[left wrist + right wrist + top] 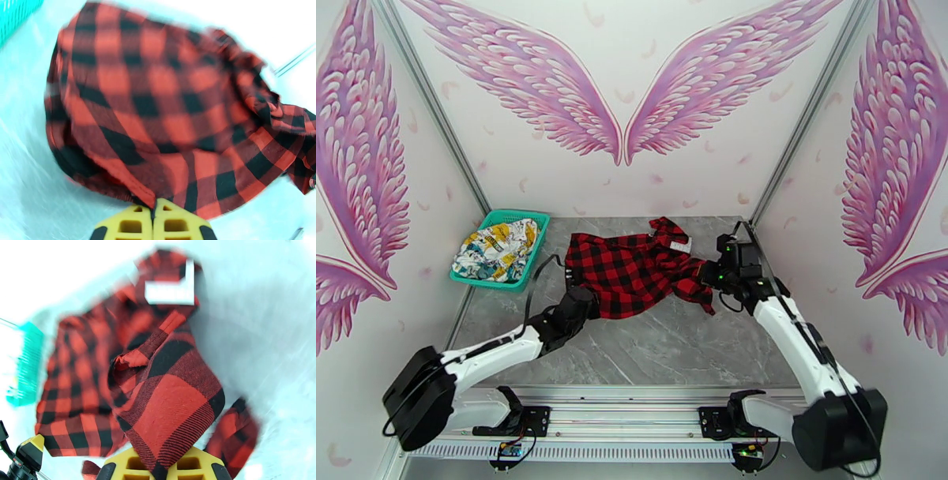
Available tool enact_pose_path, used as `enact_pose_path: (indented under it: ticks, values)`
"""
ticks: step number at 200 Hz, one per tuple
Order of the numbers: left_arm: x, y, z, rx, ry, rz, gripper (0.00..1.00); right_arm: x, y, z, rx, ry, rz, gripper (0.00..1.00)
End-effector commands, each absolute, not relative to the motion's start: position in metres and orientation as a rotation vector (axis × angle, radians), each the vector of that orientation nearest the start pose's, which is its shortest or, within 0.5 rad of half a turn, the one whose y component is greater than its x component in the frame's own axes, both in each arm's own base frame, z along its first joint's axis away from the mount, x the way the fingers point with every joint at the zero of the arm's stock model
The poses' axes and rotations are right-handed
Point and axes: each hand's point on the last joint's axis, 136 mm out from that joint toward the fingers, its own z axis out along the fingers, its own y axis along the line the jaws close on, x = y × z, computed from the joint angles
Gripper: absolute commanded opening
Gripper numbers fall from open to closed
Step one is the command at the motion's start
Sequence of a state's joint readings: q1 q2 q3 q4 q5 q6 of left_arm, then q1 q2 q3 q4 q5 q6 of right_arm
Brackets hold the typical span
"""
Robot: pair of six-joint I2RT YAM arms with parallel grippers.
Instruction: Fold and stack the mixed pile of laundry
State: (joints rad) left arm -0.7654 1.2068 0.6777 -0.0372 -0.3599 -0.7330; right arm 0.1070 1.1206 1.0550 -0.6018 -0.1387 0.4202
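A grey marbled table carries the red-and-black plaid garment, rumpled across its middle rear, with a white label on its far side. At the table's left rear, a teal basket holds the white cartoon-print garment. The left end effector pinches the plaid's near-left hem, fingers together; the right end effector clamps its right-hand corner.

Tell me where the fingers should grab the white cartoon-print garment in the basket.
Probably a raised fold near the middle of the white garment, from straight above: it lies heaped in the teal basket, whose walls block a sideways approach.
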Motion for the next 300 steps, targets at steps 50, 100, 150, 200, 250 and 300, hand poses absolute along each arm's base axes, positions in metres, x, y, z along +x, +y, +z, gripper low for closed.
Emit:
enact_pose_path:
  ticks: [50, 100, 150, 200, 250, 300]
  values:
    - [0.24, -0.153, 0.394, 0.178, 1.739, -0.489, 0.0, 0.255, 0.03, 0.427, 0.228, 1.883, 0.331, 0.0]
    - [0.254, -0.1, 0.465, 0.157, 1.739, -0.119, 0.0, 0.274, 0.039, 0.465, 0.148, 1.885, 0.333, 0.0]
    - [0.386, -0.128, 0.488, 0.16, 1.755, -0.324, 0.0, 0.402, 0.067, 0.506, 0.095, 1.779, 0.431, 0.0]
    - [0.478, -0.116, 0.578, 0.146, 1.492, -0.366, 0.0, 0.462, 0.056, 0.622, 0.08, 1.422, 0.408, 0.0]
    - [0.438, -0.112, 0.652, 0.248, 1.274, -0.281, 0.0, 0.402, 0.055, 0.691, -0.021, 1.209, 0.434, 0.0]
    - [0.415, -0.13, 0.536, 0.354, 1.577, -0.307, 0.0, 0.38, 0.066, 0.563, 0.035, 1.55, 0.554, 0.0]
